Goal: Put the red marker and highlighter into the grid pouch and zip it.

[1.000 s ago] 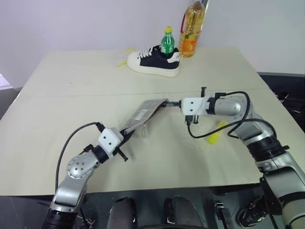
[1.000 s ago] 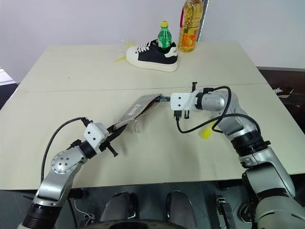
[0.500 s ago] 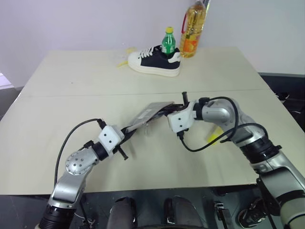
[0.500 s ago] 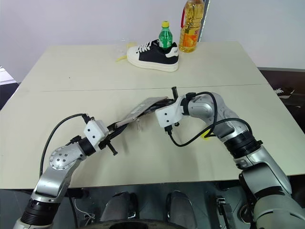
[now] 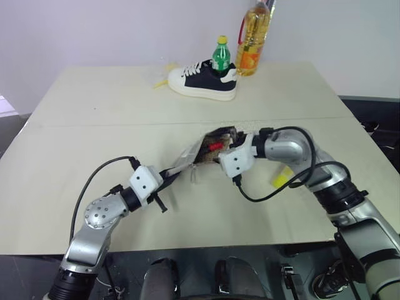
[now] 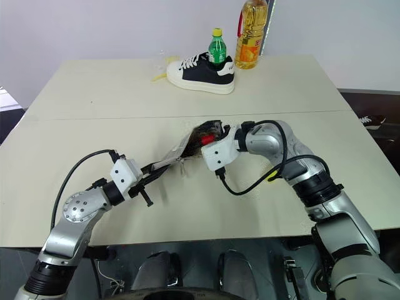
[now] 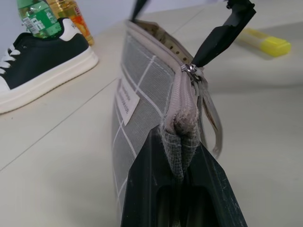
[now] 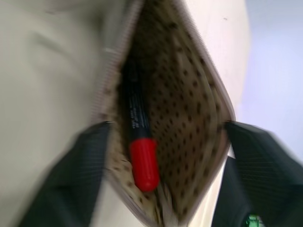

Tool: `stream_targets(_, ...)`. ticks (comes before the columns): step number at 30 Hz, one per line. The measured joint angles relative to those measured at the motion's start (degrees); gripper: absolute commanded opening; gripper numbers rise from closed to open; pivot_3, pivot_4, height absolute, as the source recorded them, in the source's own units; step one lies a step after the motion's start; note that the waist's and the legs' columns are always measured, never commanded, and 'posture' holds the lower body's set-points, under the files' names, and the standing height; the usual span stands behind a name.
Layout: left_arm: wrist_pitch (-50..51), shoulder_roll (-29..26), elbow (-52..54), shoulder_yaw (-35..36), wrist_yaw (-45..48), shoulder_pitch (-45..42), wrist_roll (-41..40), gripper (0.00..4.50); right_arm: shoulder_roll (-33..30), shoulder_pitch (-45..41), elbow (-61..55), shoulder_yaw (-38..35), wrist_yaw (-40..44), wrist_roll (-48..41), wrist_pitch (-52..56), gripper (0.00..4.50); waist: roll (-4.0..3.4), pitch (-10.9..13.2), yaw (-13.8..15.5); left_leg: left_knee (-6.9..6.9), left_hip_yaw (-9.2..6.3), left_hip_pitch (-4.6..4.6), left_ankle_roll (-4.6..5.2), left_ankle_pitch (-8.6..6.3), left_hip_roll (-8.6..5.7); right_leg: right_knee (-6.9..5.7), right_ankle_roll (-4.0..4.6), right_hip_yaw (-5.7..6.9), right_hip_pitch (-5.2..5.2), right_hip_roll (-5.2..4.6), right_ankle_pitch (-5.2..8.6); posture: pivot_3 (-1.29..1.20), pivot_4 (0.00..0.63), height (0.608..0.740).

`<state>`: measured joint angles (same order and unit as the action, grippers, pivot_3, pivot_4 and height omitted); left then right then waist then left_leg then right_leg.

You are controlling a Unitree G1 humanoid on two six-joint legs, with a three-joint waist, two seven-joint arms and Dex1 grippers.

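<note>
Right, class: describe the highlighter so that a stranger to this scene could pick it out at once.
Start at the beige table and find the robot's right arm reaching toward the grid pouch. Just on the near side of that forearm, the highlighter lies flat on the tabletop. It is short, stubby and bright yellow, unlike the slim red-capped marker already inside the pouch.

Red marker (image 8: 137, 137) barrel end lost deep inside grid pouch (image 7: 142, 94); oil bottle (image 5: 252, 37) top cut off
</note>
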<state>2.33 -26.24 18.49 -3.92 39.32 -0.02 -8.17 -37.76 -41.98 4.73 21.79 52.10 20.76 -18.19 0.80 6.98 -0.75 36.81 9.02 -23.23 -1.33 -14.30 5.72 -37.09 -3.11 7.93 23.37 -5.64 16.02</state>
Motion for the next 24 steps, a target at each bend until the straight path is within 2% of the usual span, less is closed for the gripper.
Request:
stream_targets(2,0.0,0.4,0.0,-0.4,0.0,0.0,0.0,0.00,-0.3,0.4,-0.6,-2.5,1.0,-3.3,3.4,4.12,0.00,0.0,0.1,0.03,-0.02,0.00,0.00,0.00,0.00,0.00,0.00,0.00,-0.03,0.00,0.00,0.00,0.150,0.705)
stream_targets(4,0.0,0.9,0.0,-1.2,-0.1,0.0,0.0,0.00,-0.9,2.4,-3.5,-6.5,3.4,-9.0,11.4,4.12,0.01,0.0,0.2,0.05,-0.14,-0.03,0.02,-0.01,0.00,0.01,0.00,0.00,-0.05,-0.01,0.00,0.00,0.150,0.705)
stream_targets(9,-0.5,2.8,-2.1,-2.3,-0.9,-0.9,0.2,0.00,-5.0,6.4,-7.9,-18.3,6.3,-20.7,41.0,4.12,0.00,0.0,0.2,0.16,-0.32,-0.06,0.07,-0.05,-0.01,0.00,0.02,0.02,-0.08,-0.04,0.00,0.00,0.150,0.705)
stream_targets(10,-0.5,3.1,-2.7,-2.4,-1.0,-1.1,0.2,0.00,-5.9,7.3,-8.7,-20.0,6.3,-22.3,46.2,4.32,0.00,0.0,0.2,0.15,-0.33,-0.05,0.08,-0.05,0.00,0.00,0.02,0.01,-0.08,-0.04,0.00,0.00,0.150,0.705)
stream_targets(12,-0.5,4.0,-4.0,-2.8,-1.6,-2.1,0.6,0.00,-6.3,8.9,-10.6,-22.2,5.3,-24.4,55.4,4.32,-0.01,0.0,0.0,0.14,-0.33,-0.05,0.09,-0.06,0.01,0.00,0.02,0.02,-0.05,-0.02,0.00,0.00,0.150,0.705)
stream_targets(14,-0.8,5.6,-5.7,-3.6,-2.4,-4.1,0.9,0.00,-5.7,11.3,-13.1,-25.2,1.1,-25.2,69.2,4.32,-0.01,0.0,0.2,0.14,-0.36,-0.07,0.09,-0.06,0.01,0.00,0.02,0.02,-0.06,-0.03,0.00,0.00,0.150,0.705)
stream_targets(15,-1.2,6.4,-7.1,-3.9,-2.6,-5.1,1.0,0.00,-3.4,11.8,-13.9,-28.4,-3.5,-24.2,79.5,4.32,-0.01,0.0,0.2,0.16,-0.39,-0.09,0.09,-0.06,-0.01,-0.01,0.02,0.02,-0.06,-0.06,0.00,0.00,0.150,0.705)
stream_targets(17,-1.8,7.0,-8.6,-4.5,-2.7,-6.1,1.3,0.00,-0.8,11.8,-14.6,-32.2,-9.7,-22.5,93.1,4.32,-0.03,0.0,0.2,0.18,-0.37,-0.14,0.09,-0.06,-0.04,-0.02,0.02,0.02,-0.01,-0.11,-0.01,0.00,0.150,0.705)
stream_targets(19,-2.5,7.3,-10.1,-4.8,-2.3,-6.6,1.3,0.00,2.5,11.5,-17.1,-35.4,-15.0,-20.7,103.1,4.32,-0.07,0.0,0.1,0.16,-0.36,-0.15,0.09,-0.06,-0.04,-0.02,0.02,0.02,0.01,-0.10,-0.01,0.00,0.150,0.705)
stream_targets(21,-3.2,8.0,-12.1,-5.7,-1.8,-7.5,1.3,0.00,8.2,10.9,-19.7,-40.0,-21.2,-18.1,108.8,4.32,-0.10,-0.1,0.0,0.13,-0.36,-0.14,0.09,-0.06,-0.02,-0.03,0.02,0.02,0.04,-0.03,-0.01,0.00,0.150,0.705)
stream_targets(24,-4.4,8.5,-14.1,-6.5,-0.5,-8.5,1.3,0.00,17.6,10.9,-21.2,-44.0,-29.6,-13.5,110.3,4.32,-0.12,-0.1,0.0,0.10,-0.36,-0.14,0.09,-0.06,-0.01,-0.03,0.01,0.02,0.05,0.00,0.00,0.00,0.150,0.705)
